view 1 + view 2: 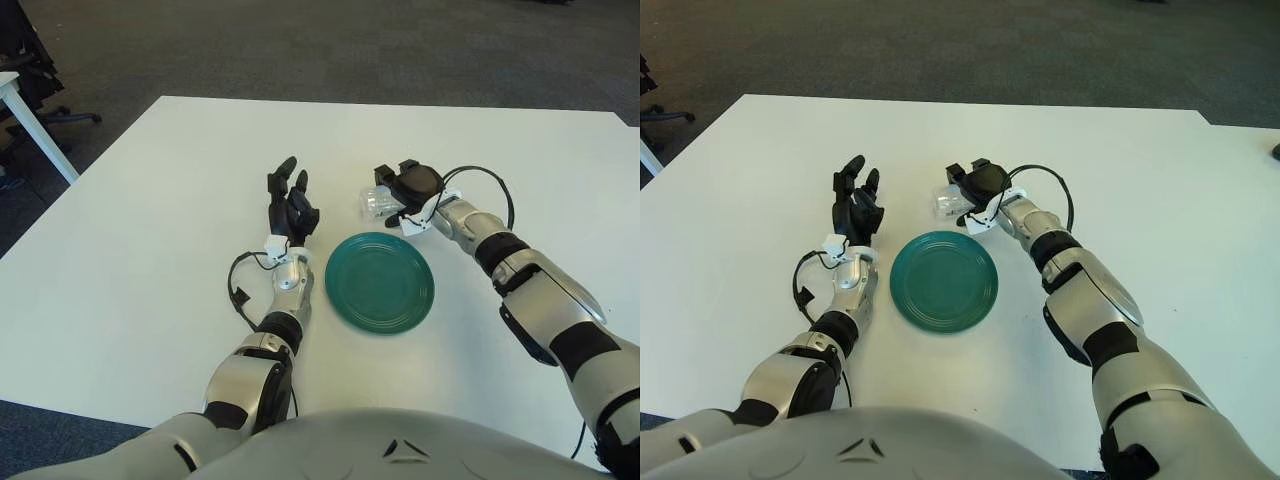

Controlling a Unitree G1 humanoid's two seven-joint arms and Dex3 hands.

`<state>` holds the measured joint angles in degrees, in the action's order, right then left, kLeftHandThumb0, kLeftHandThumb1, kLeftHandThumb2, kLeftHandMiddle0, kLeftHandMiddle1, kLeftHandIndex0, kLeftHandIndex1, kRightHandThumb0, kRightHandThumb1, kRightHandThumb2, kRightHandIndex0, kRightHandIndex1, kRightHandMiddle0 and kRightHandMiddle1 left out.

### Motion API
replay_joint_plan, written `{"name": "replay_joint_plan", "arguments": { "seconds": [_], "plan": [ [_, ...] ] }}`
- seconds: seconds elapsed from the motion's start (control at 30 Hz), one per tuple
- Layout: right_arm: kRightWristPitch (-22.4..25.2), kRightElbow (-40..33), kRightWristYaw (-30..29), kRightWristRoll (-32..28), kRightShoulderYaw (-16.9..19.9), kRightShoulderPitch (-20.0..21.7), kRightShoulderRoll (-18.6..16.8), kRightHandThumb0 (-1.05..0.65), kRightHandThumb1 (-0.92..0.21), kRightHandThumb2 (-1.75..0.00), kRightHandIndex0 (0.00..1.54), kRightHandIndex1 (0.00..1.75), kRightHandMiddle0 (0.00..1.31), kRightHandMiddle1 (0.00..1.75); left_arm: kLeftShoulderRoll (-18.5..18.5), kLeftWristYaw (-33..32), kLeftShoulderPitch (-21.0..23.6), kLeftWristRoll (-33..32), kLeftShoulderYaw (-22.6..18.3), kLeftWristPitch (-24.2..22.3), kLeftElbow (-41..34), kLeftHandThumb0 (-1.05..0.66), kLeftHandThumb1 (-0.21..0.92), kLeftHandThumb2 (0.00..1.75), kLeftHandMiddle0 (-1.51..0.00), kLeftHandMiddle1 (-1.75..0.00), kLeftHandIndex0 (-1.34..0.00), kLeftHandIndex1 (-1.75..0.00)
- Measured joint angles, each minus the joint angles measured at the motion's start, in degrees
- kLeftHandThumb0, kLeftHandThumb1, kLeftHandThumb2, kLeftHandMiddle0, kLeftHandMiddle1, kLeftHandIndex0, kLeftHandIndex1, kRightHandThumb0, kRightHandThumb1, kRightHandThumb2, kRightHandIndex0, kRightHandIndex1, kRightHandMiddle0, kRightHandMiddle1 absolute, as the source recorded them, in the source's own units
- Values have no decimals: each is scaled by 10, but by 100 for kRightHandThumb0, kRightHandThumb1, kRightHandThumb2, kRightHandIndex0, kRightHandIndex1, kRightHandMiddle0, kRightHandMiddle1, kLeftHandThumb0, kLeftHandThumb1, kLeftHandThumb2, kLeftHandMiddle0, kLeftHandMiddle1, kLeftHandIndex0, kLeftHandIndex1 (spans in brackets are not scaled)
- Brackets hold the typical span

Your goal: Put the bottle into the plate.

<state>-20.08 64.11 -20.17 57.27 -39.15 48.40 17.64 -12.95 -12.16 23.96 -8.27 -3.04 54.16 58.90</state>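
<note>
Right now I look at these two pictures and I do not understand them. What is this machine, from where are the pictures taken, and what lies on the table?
This is a humanoid robot with two arms, and each arm ends in a hand with three fingers. Both pictures come from a stereo camera on its head, looking down at a white table; they show one scene from two places slightly apart. A green plate lies on the table in front of the robot, with nothing in it. Just beyond the plate is a small clear bottle, lying on its side. The right hand is at the bottle with its fingers curled around it, so it appears to grasp it. The left hand shows to the left of the plate, fingers relaxed, holding nothing.
</note>
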Motion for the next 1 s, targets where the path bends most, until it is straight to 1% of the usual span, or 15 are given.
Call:
{"name": "replay_joint_plan", "arguments": {
  "seconds": [0.17,0.23,0.3,0.4,0.63,1.0],
  "plan": [
    [0,3,-10,1,-5,0,1,-47,-39,-115,93,175,62,165,0,-16,0,-3,1,4,0,-79,92,87,-73,-15,-25,-96],
    [0,3,-12,1,-6,0,1,-47,-37,-118,93,175,62,166,0,-22,0,-3,2,4,0,-79,92,88,-68,-25,-27,-96],
    [0,3,-14,1,-7,0,2,-47,-36,-121,94,175,61,169,0,-27,1,-3,2,4,0,-79,92,89,-61,-41,-28,-97],
    [0,3,-18,1,-8,0,3,-47,-36,-125,96,175,59,173,-1,-32,1,-4,3,4,1,-80,92,89,-57,-50,-28,-97],
    [-1,4,-21,1,-8,0,9,-47,-36,-126,98,175,58,175,-1,-35,2,-16,5,4,1,-81,92,87,-56,-56,-29,-98],
    [-2,-3,-21,0,-5,0,12,-50,-27,-137,107,175,65,175,-2,-46,3,-32,6,-3,2,-80,92,86,-53,-58,-33,-101]
  ]
}}
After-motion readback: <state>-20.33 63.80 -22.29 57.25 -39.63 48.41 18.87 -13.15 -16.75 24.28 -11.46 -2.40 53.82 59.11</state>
